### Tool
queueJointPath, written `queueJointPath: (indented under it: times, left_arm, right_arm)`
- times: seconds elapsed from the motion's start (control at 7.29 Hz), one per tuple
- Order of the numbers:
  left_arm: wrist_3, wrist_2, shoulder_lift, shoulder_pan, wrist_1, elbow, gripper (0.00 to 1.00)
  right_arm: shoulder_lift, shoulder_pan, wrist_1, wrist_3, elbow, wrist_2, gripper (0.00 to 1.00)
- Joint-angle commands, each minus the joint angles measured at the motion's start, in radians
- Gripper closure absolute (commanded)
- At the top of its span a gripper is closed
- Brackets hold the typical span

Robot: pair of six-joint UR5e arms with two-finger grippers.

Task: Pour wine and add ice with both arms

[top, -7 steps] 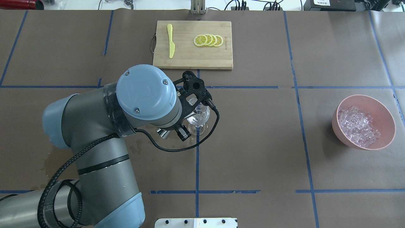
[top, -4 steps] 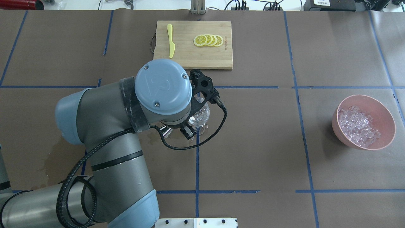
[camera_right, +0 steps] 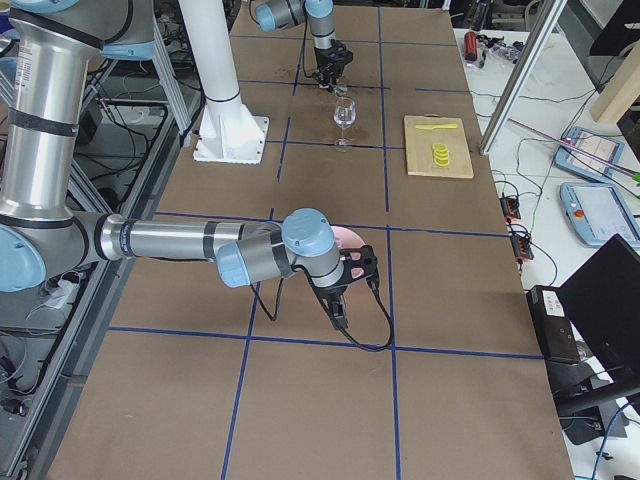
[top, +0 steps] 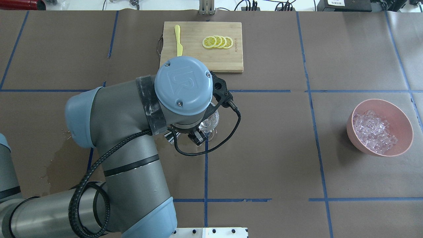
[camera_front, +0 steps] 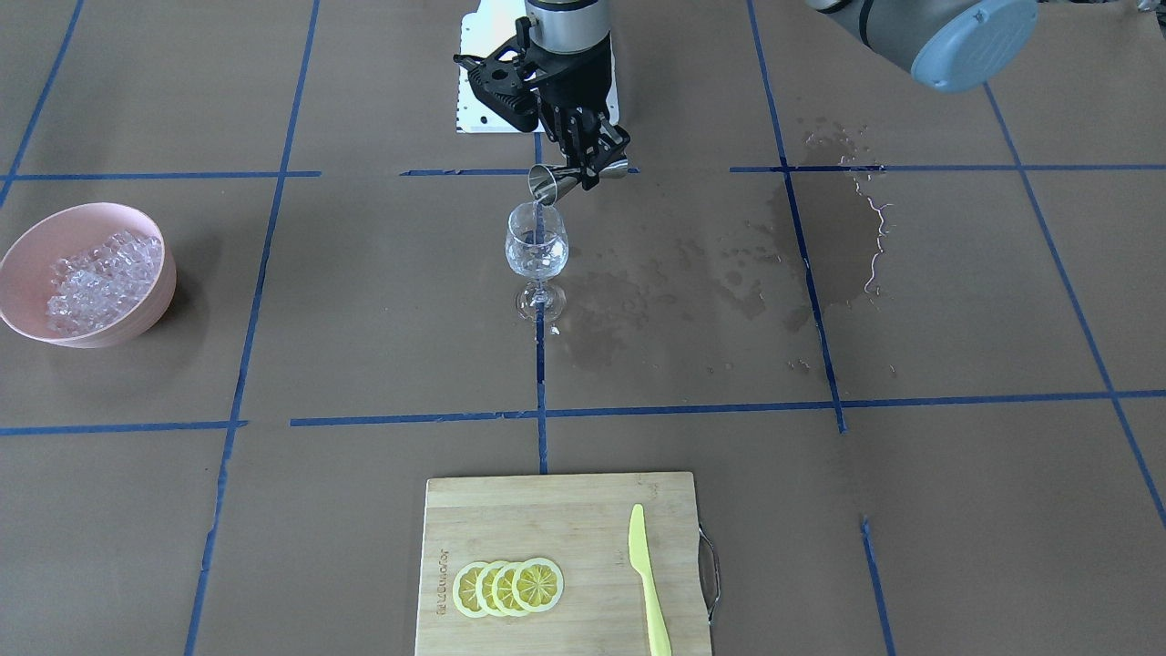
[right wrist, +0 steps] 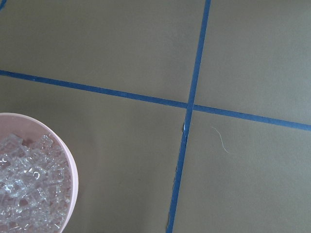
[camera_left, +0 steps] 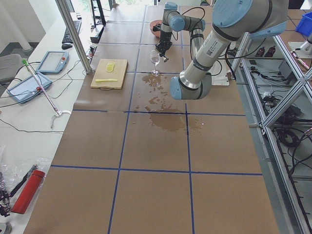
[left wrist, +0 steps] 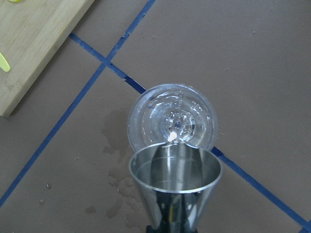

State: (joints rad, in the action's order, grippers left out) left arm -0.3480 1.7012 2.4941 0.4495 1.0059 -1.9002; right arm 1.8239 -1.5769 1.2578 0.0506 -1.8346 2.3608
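jaws of the left gripper [camera_front: 583,167] are clamped on a steel jigger [camera_front: 549,185], which is tipped with its mouth over the rim of the wine glass [camera_front: 537,244]. the jaws of the right gripper [camera_right: 340,290] show only in a side view, so it cannot be told whether they are apart or together.

the pour looks to be at or near its end. the left wrist view looks into a jigger that seems almost drained, and the clear wine [camera_front: 537,264] fills about half the bowl of the glass. the ice step looks not yet begun. the right arm [camera_right: 170,240] hangs beside the pink bowl [top: 408,129], well apart from the glass. the ice [top: 373,132] lies heaped in that bowl, and none can be made out in the glass.

the tabletop [camera_front: 911,501] is covered in brown paper marked off by blue tape lines. dark wet stains [camera_front: 820,264] spread from just beside the foot of the glass toward the robot's left. a wooden cutting board [camera_front: 565,519] lies on the operators' side, carrying a row of overlapping lemon slices [camera_front: 508,588] and a yellow knife [camera_front: 649,583], which are apart from each other. a side bench with cables and tablets runs down the left edge in the left side view.
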Motion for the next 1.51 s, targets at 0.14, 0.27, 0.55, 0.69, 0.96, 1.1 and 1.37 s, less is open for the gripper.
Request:
queueJointPath:
  times: [0.14,0.27,0.55,0.69,0.96,1.1,1.37]
  left_arm:
    - [0.003,0.0,0.075,0.0,-0.084,0.067,1.0]
    - [0.007,0.0,0.104,0.0,-0.123,0.094,1.0]
    - [0.012,-0.003,0.129,0.0,-0.176,0.116,1.0]
    - [0.012,-0.005,0.141,0.0,-0.194,0.134,1.0]
    - [0.032,-0.008,0.175,0.0,-0.246,0.165,1.0]
    - [0.062,-0.008,0.202,0.0,-0.269,0.191,1.0]
    - [0.064,-0.009,0.203,0.0,-0.27,0.197,1.0]
  right_arm:
    - [0.0,0.002,0.0,0.0,0.0,0.0,0.0]
    - [0.0,0.0,0.0,0.0,0.0,0.0,0.0]
    - [0.0,0.0,0.0,0.0,0.0,0.0,0.0]
    - [0.0,0.0,0.0,0.0,-0.002,0.0,0.0]
    - [-0.002,0.002,0.0,0.0,-0.002,0.0,0.0]
    - [0.0,0.0,0.0,0.0,-0.002,0.0,0.0]
    - [0.0,0.002,0.0,0.0,-0.002,0.0,0.0]
